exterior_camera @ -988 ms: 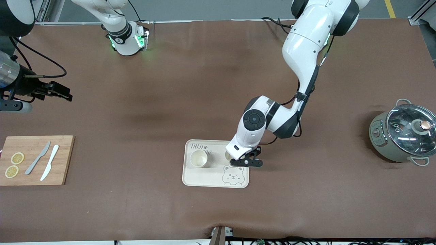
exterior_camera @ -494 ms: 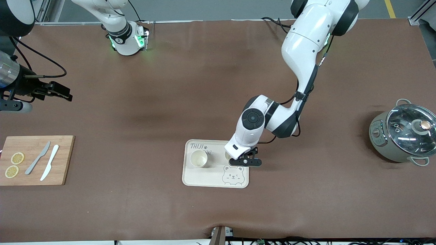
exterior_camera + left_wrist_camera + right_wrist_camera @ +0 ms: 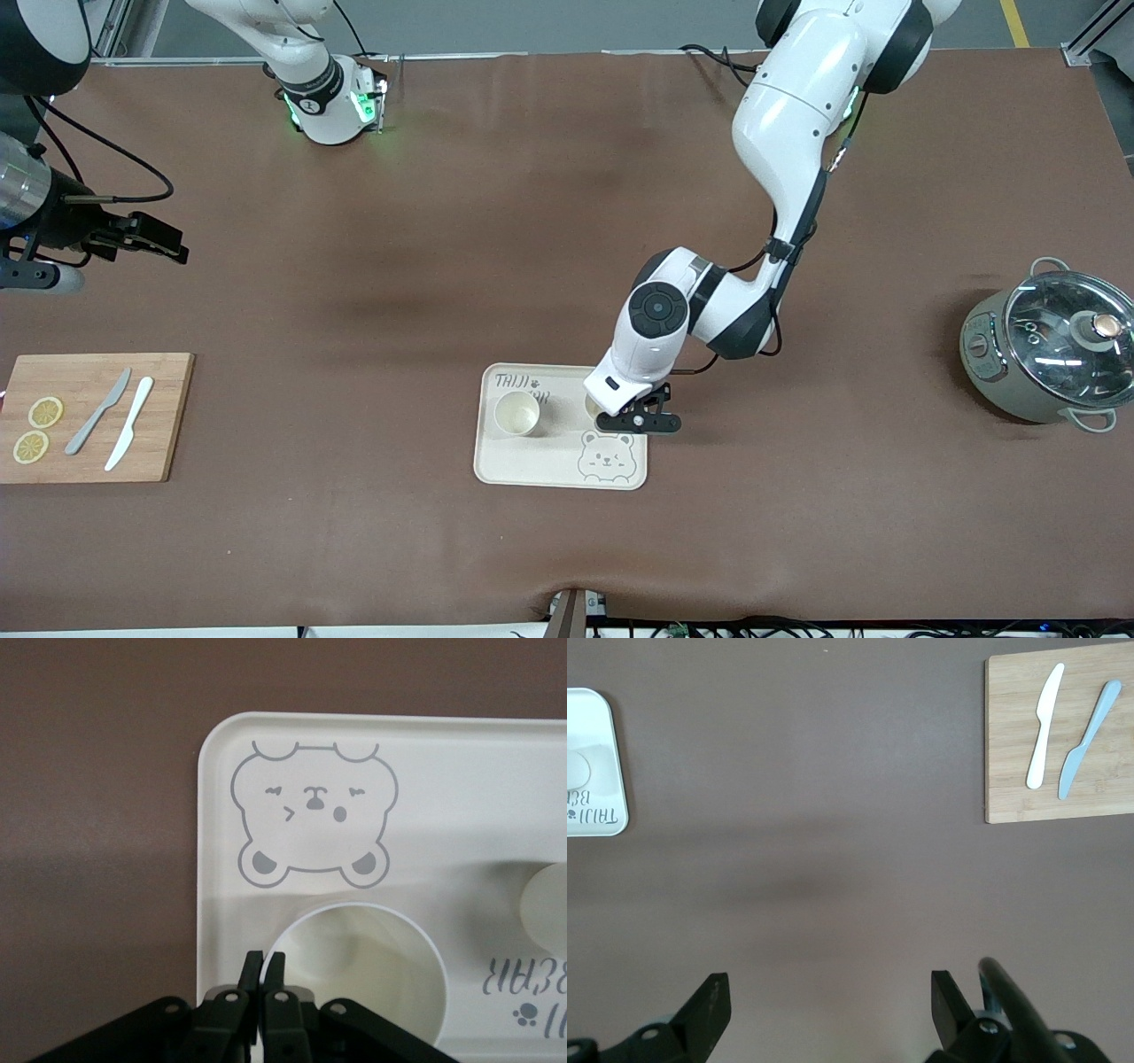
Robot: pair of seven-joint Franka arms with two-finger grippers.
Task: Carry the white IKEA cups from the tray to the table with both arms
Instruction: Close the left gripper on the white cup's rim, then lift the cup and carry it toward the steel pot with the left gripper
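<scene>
I see my left gripper [image 3: 263,970] pinching the rim of one cup [image 3: 363,970] on the tray [image 3: 554,465]; the other cup [image 3: 516,413] stands at its nine o'clock (front view). Right gripper [image 3: 824,1001] waits, wide open.

Landmark: tray [image 3: 532,470]. Left gripper [image 3: 262,970] sits low over its corner toward the left arm's end, fingers pinched together at the rim of one cup [image 3: 372,966]; arm blocks approach from that end. Second cup [image 3: 516,412] stands on the tray toward the right arm's end, apart from the first; the gap between them looks passable, hard to judge. Bear-print corner bare. Cutting board [image 3: 89,416] and pot [image 3: 1041,350] well apart from tray. Right gripper [image 3: 828,1005] waits, spread wide, over bare mat [image 3: 833,859].
</scene>
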